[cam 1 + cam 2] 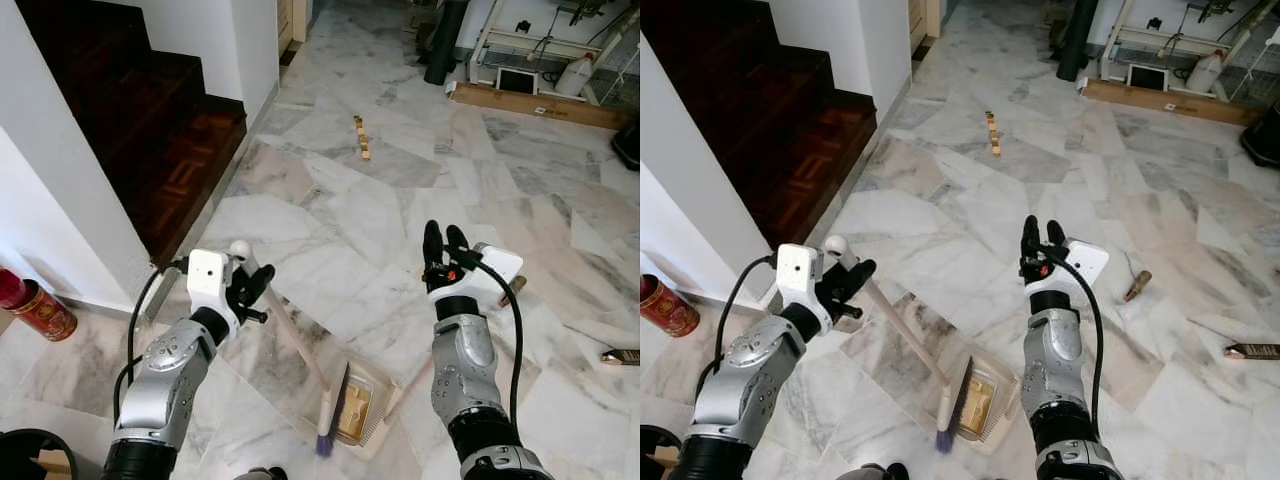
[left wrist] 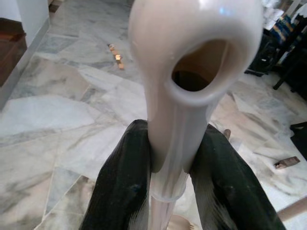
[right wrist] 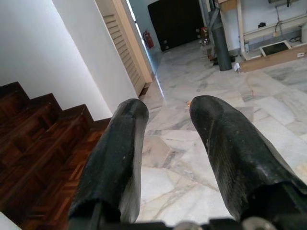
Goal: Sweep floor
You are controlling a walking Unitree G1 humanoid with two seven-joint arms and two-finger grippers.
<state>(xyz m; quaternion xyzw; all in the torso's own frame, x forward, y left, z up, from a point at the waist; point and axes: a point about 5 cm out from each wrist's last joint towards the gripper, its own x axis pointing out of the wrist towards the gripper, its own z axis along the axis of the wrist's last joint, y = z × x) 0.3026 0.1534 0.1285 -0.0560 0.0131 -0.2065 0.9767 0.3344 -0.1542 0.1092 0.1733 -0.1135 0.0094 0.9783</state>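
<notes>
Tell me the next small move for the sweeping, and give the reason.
Probably reach the empty, open right gripper down to the beige dustpan's handle. The left gripper already clamps the cream broom handle, whose purple-bristled head sits at the beige dustpan, while small wooden blocks lie far ahead, so both tools likely must travel.

My head cameras look forward and down over the marble floor (image 1: 380, 200), sharing the stairs (image 1: 790, 140) with the right wrist view, while the left wrist camera sits close behind the broom handle (image 2: 187, 96).
</notes>
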